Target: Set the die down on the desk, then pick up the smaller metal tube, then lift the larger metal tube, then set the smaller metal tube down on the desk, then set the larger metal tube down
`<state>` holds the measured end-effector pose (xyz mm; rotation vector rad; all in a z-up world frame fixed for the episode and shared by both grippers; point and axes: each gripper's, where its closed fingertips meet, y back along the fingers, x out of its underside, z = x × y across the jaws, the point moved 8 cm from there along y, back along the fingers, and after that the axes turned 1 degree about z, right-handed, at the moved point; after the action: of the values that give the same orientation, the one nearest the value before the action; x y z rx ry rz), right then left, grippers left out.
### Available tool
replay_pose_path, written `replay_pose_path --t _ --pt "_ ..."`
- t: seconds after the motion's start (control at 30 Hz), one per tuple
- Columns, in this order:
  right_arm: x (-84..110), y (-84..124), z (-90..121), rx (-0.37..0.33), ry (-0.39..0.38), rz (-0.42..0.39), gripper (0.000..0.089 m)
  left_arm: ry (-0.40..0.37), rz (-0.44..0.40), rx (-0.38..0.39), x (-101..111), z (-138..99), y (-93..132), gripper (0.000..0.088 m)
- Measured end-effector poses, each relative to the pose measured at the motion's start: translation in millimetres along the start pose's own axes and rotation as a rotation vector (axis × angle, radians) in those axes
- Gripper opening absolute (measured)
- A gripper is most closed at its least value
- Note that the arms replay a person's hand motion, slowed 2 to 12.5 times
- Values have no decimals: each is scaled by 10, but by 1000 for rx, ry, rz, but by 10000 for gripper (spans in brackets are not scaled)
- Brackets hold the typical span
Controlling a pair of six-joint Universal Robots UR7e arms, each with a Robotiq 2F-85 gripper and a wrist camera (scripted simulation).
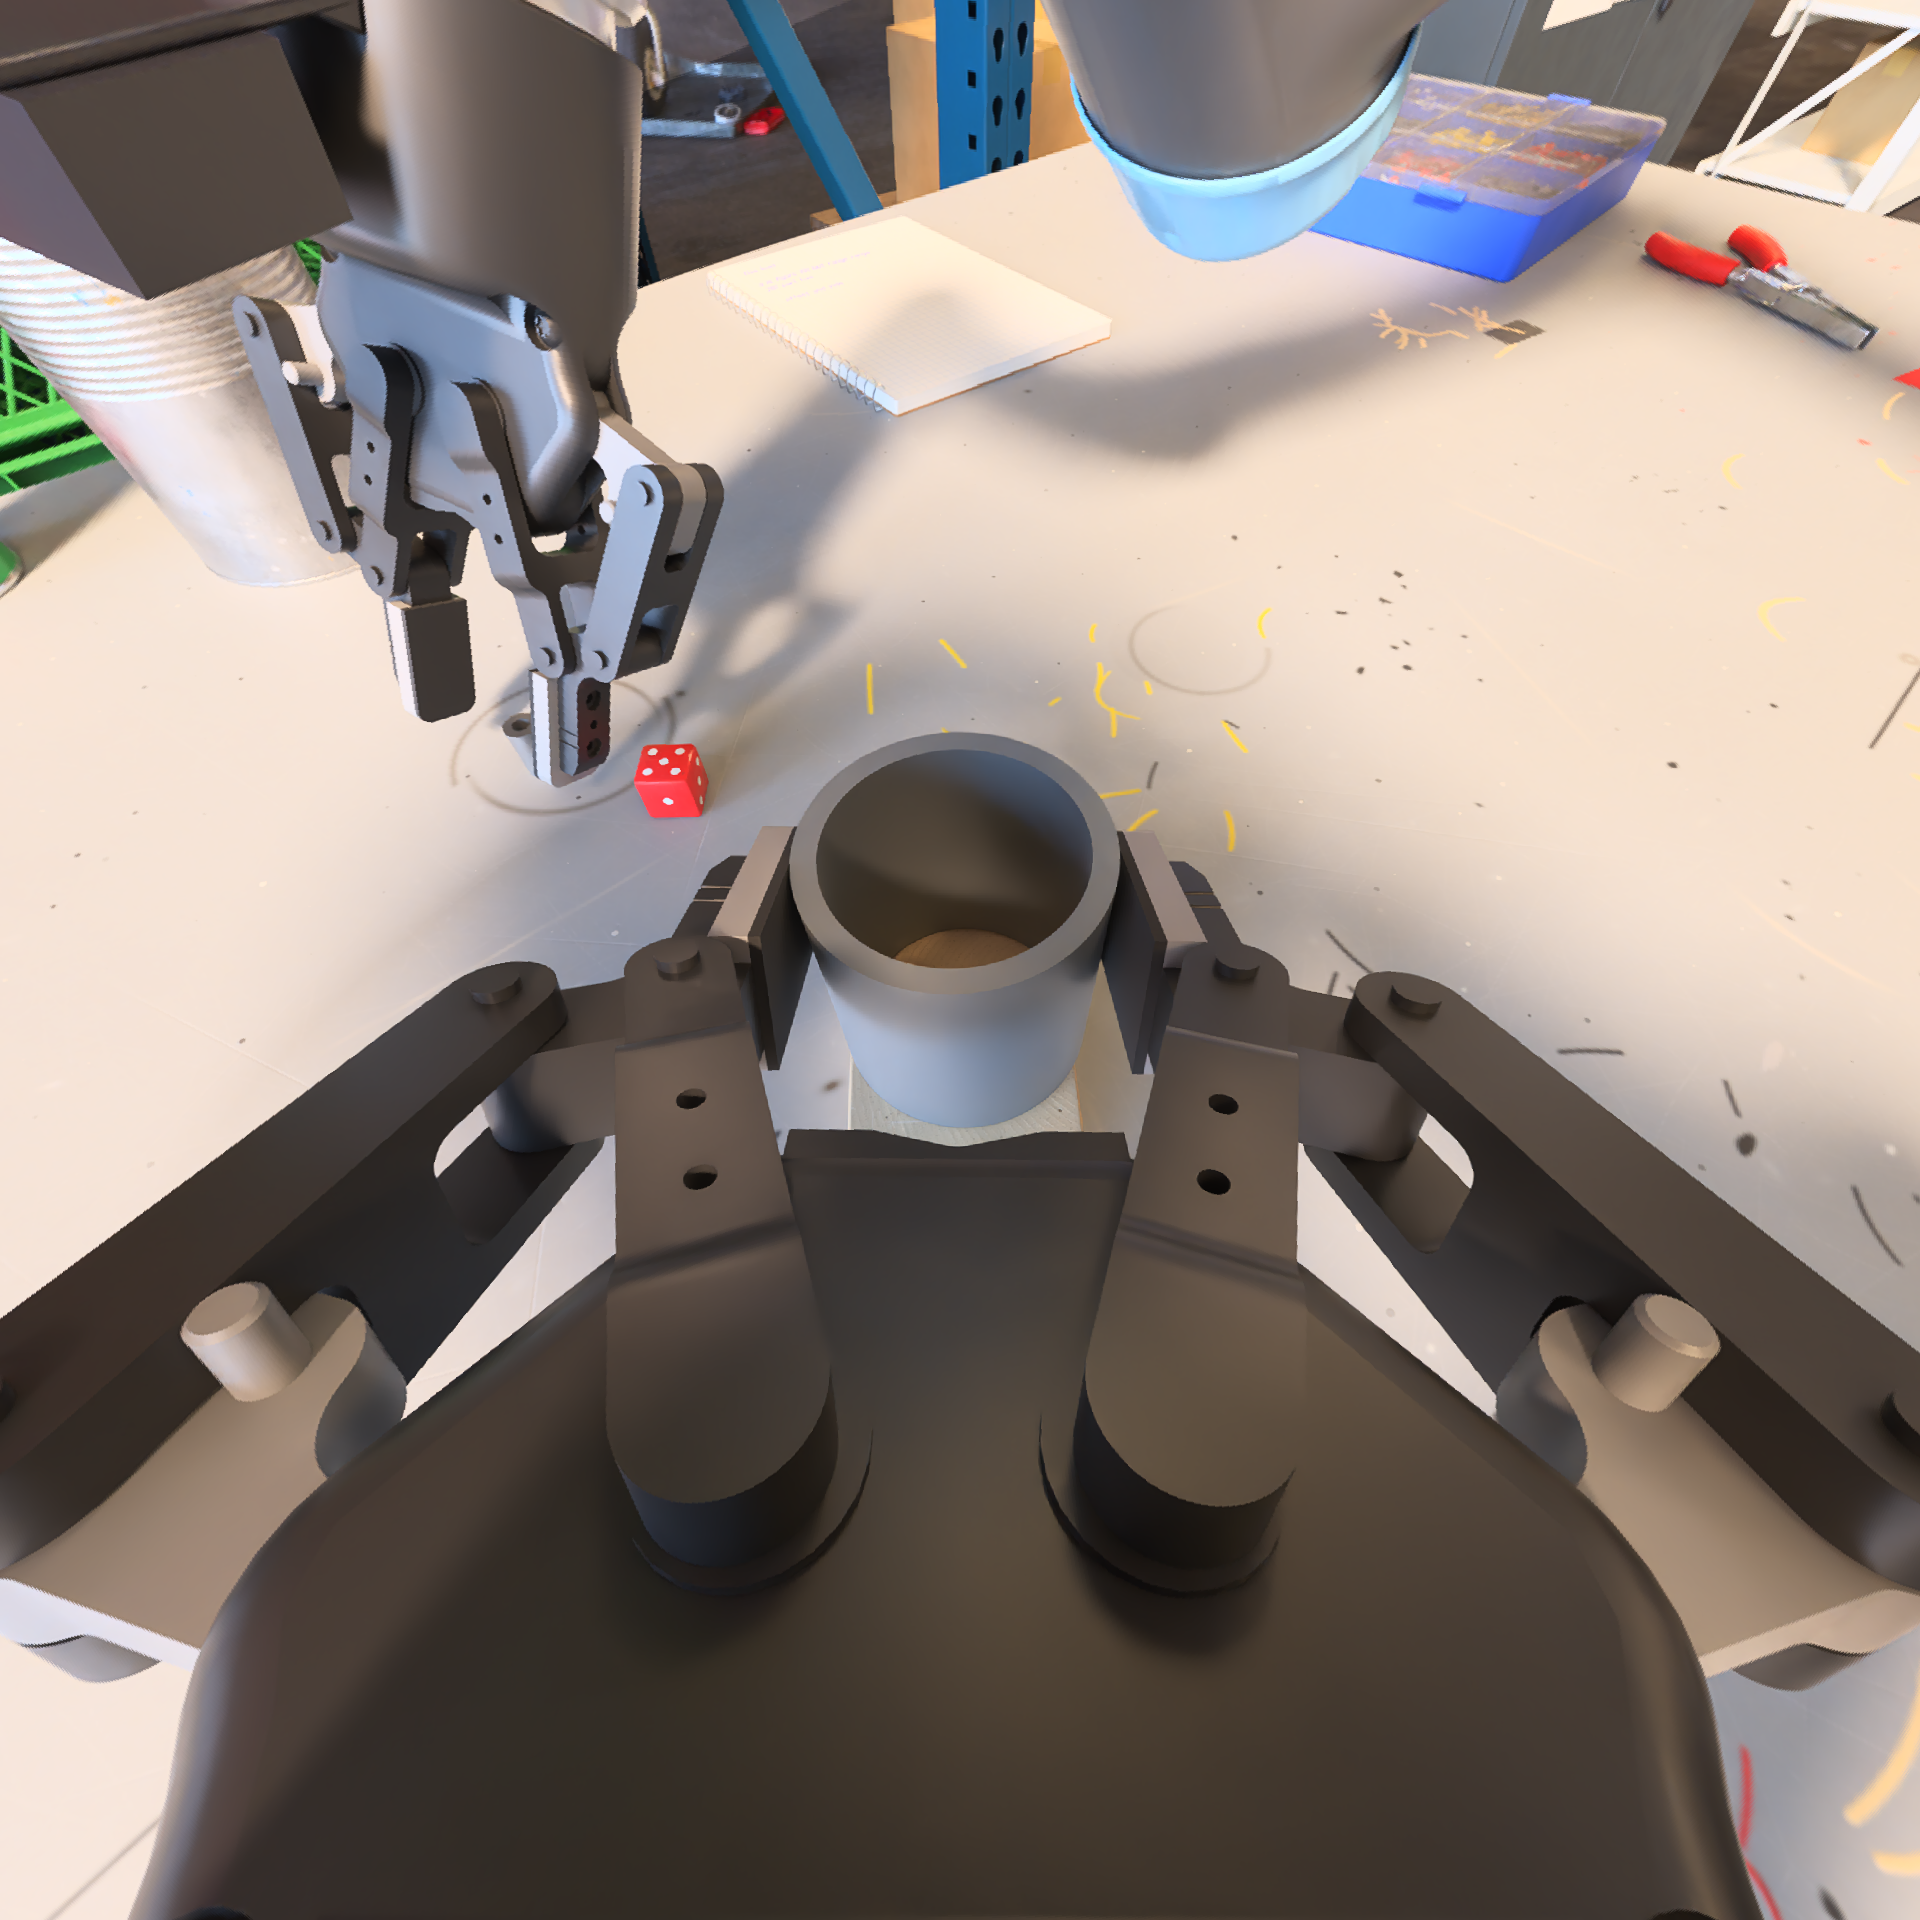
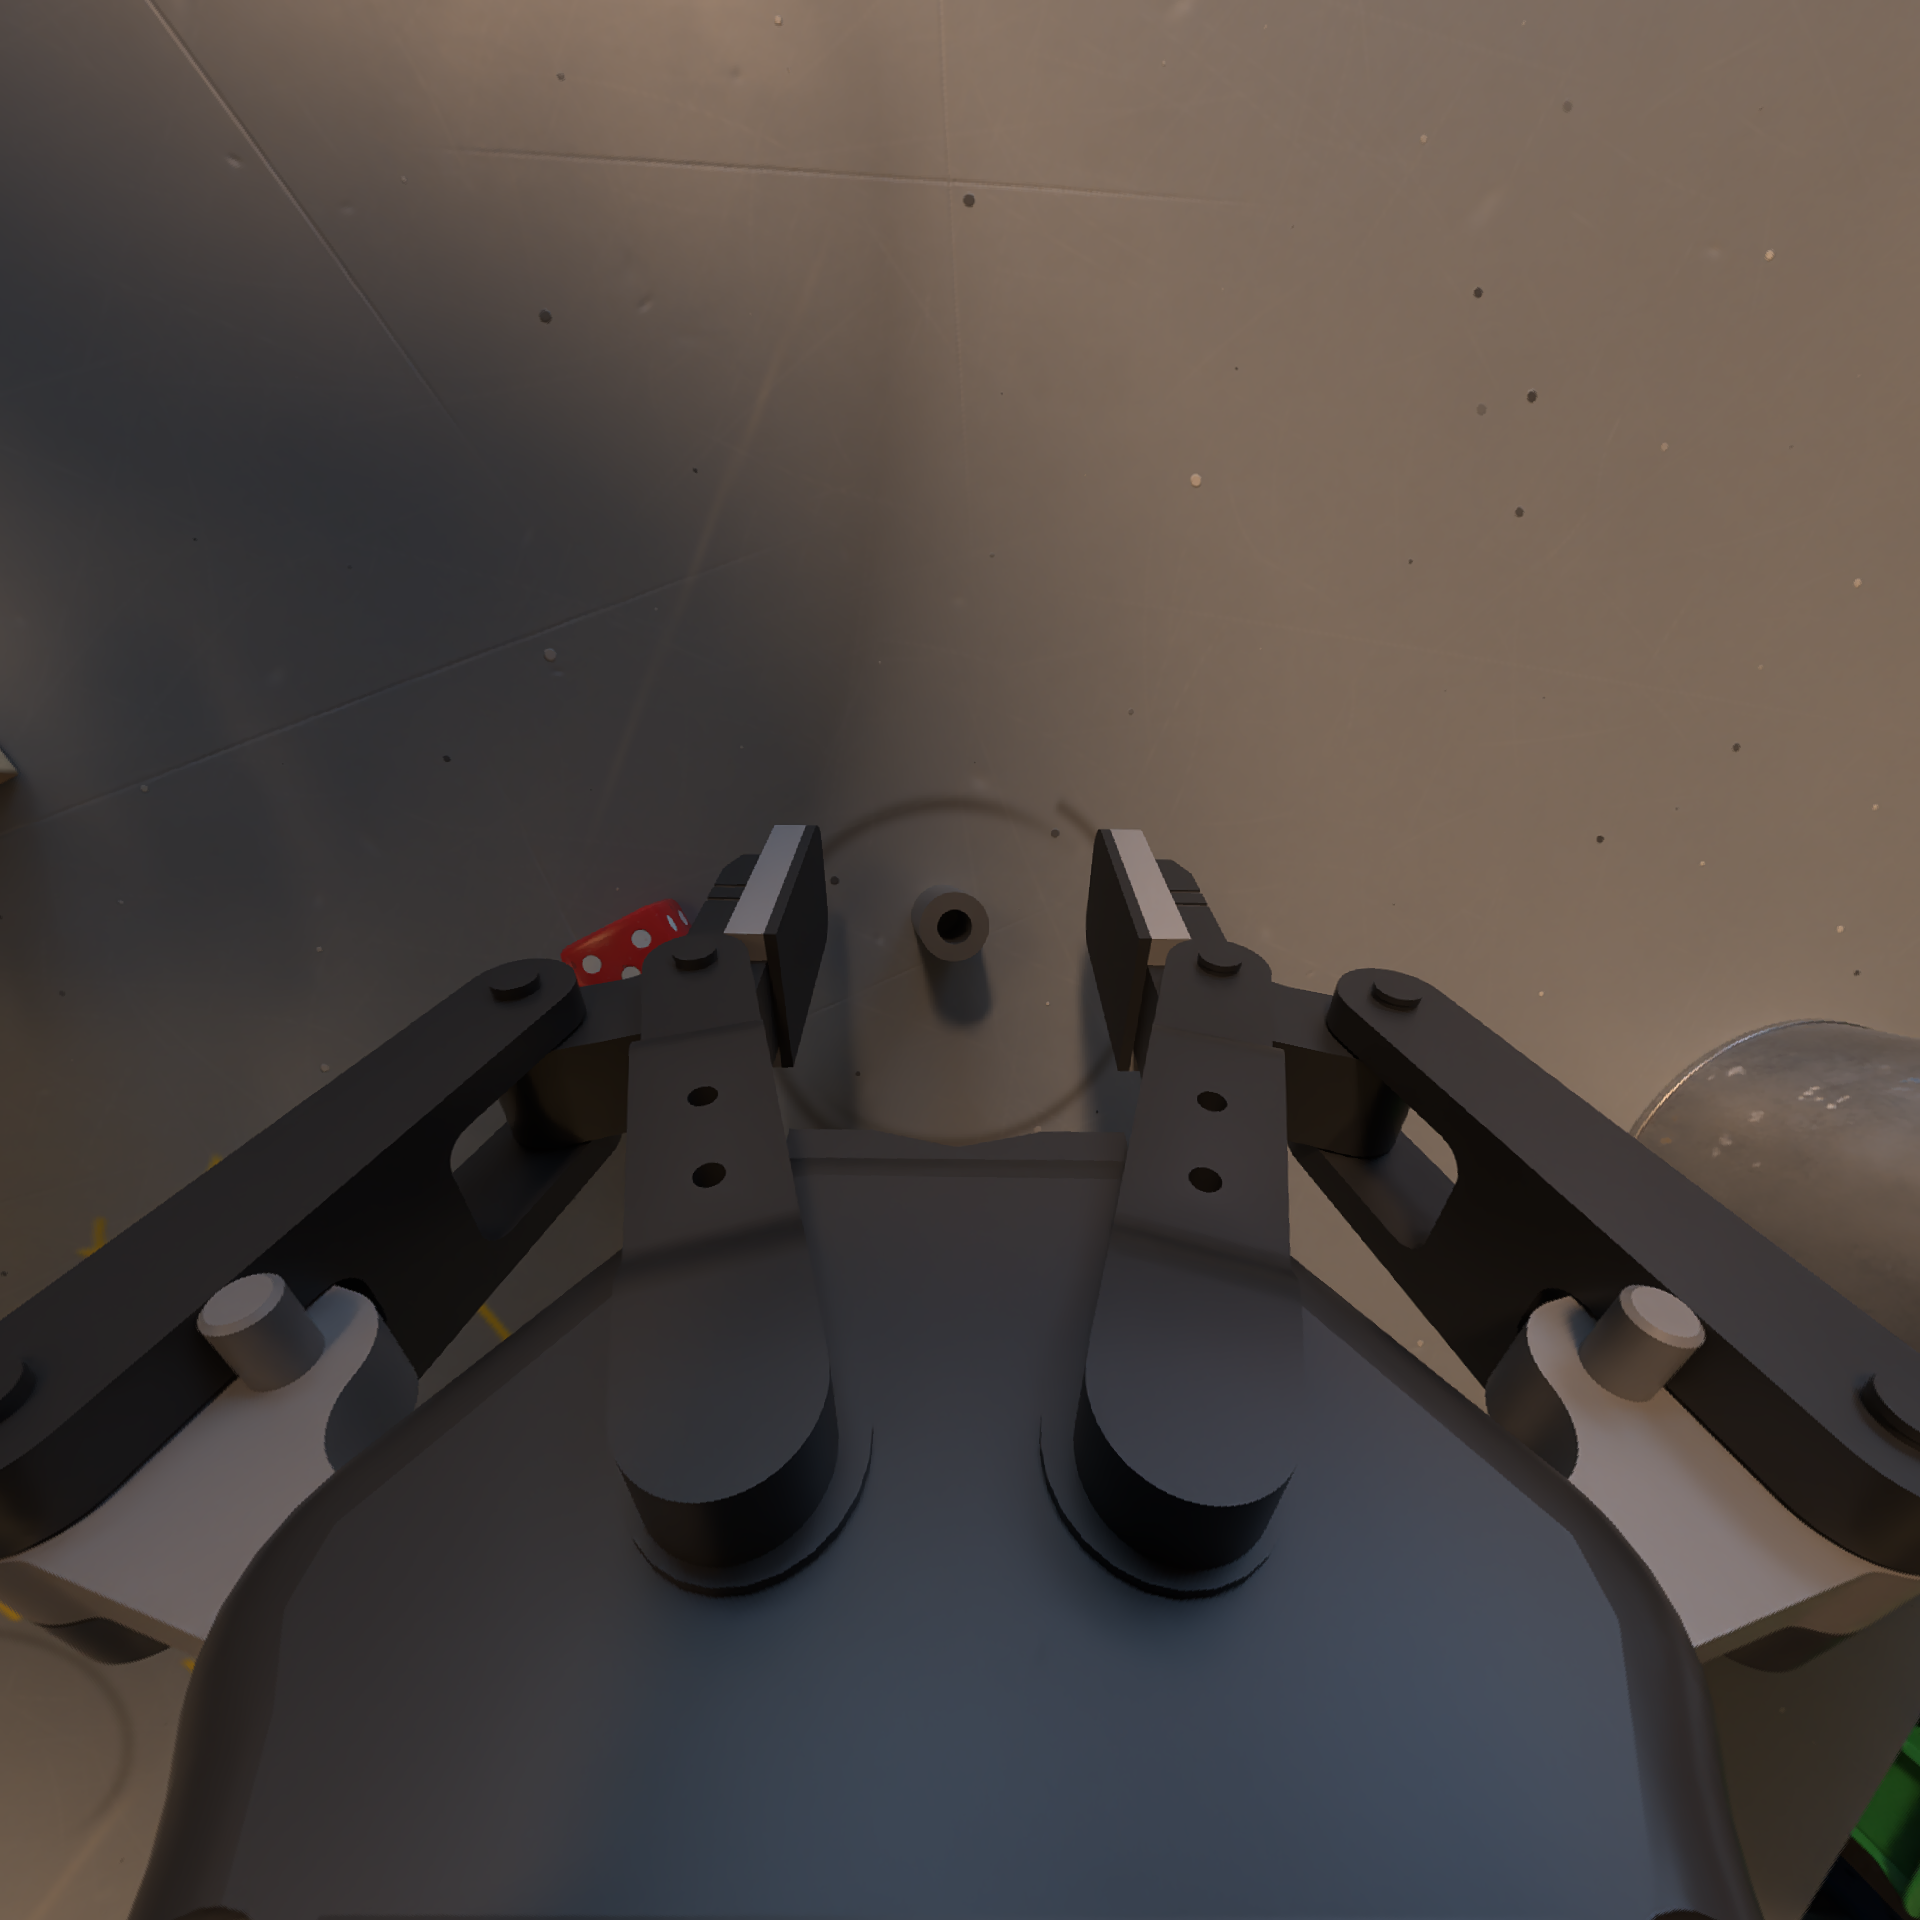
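In the left wrist view my left gripper (image 1: 956,904) is shut on the larger metal tube (image 1: 956,1039), a wide grey upright cylinder with its open end towards the camera. I cannot tell whether it rests on the desk. The red die (image 1: 672,779) lies on the desk to its left. My right gripper (image 1: 504,738) hangs open at the upper left. In the right wrist view my right gripper (image 2: 956,862) is open around the smaller metal tube (image 2: 951,925), which stands upright on the desk, apart from both pads. The die (image 2: 623,940) shows behind the left finger.
A spiral notebook (image 1: 914,312), a blue parts box (image 1: 1496,177) and red-handled pliers (image 1: 1756,275) lie at the far side of the desk. A large silver cylinder (image 1: 156,416) stands by the right arm and also shows in the right wrist view (image 2: 1787,1122). A green crate (image 1: 31,416) is behind it.
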<state>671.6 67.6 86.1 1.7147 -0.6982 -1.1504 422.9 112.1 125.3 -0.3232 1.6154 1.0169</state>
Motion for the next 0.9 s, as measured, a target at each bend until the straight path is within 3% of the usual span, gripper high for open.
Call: replay_pose_path --t 0.9 --pt "60 -7 -36 -59 -28 14 334 28 -14 39 9 28 26 493"
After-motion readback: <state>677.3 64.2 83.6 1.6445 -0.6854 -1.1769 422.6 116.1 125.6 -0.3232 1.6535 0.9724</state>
